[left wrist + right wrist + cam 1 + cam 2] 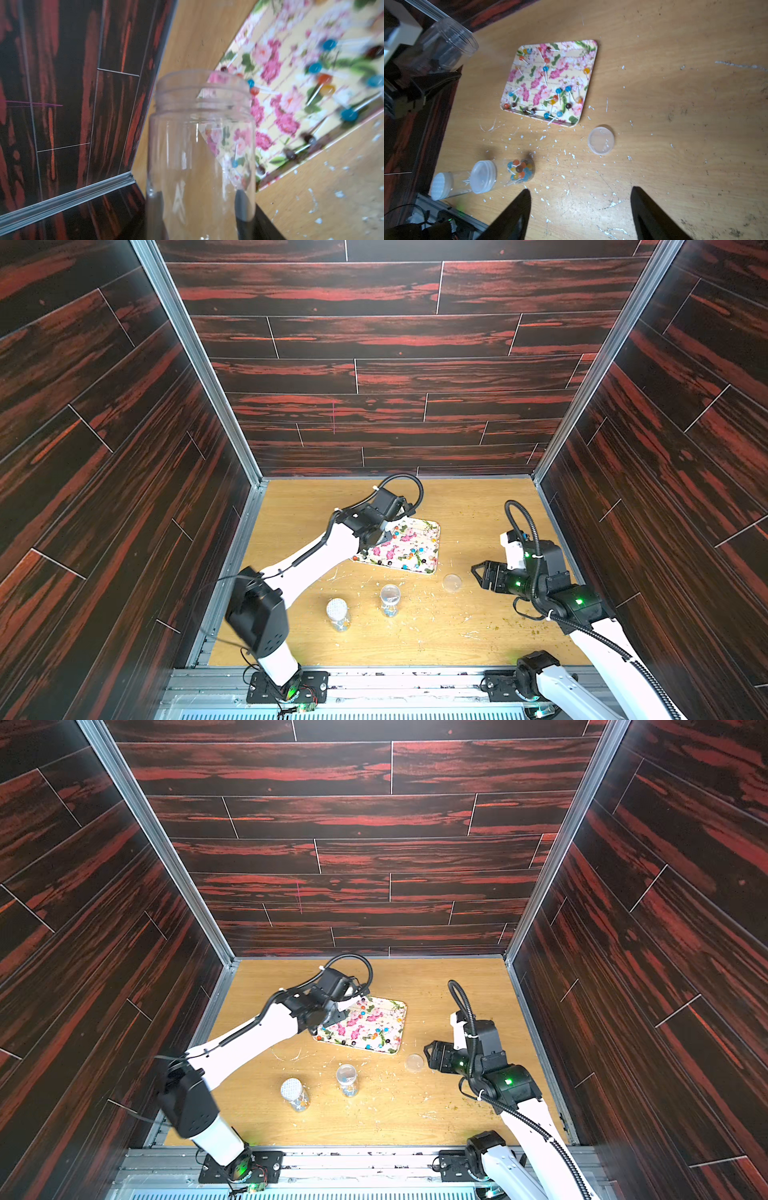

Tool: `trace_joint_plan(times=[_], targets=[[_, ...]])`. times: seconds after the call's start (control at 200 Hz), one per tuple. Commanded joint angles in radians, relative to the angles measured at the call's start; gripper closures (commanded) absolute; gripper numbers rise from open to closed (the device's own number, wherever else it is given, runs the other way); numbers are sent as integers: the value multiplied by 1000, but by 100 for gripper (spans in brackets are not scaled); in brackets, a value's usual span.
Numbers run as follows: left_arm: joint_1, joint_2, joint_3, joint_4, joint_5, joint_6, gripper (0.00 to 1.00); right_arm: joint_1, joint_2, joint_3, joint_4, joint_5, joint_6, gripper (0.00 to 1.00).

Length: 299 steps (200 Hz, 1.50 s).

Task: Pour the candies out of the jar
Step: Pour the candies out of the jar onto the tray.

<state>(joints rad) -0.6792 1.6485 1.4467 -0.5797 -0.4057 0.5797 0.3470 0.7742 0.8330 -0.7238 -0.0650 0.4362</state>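
Observation:
My left gripper [199, 199] is shut on the clear jar [201, 145], one finger on each side of its lower body. The jar is lidless and empty, held in the air tilted by the left edge of the flowered tray [432, 531]; the right wrist view shows it too [444, 45]. The candies [558, 90], small glossy balls on thin pale sticks, lie scattered over the tray [589, 49], many along its near edge. My right gripper [581, 189] is open and holds nothing, well above the table right of the tray [397, 1011].
A loose clear lid [601, 140] lies on the table just in front of the right gripper [478, 572]. A second lidded jar with candies inside [502, 172] and a jar with a white perforated cap [446, 186] stand near the front. Pale crumbs litter the wood.

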Motion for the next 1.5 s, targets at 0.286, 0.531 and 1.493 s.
trace_joint_plan(times=[0.286, 0.531, 1.493], targets=[[-3, -139, -138, 182, 103, -130, 53, -3, -19, 21, -6, -35, 51, 22], [-6, -78, -86, 14, 31, -23, 52, -3, -20, 19, -5, -42, 62, 22], [-33, 8, -49, -8, -142, 36, 51, -3, -11, 8, 22, -68, 73, 22]])
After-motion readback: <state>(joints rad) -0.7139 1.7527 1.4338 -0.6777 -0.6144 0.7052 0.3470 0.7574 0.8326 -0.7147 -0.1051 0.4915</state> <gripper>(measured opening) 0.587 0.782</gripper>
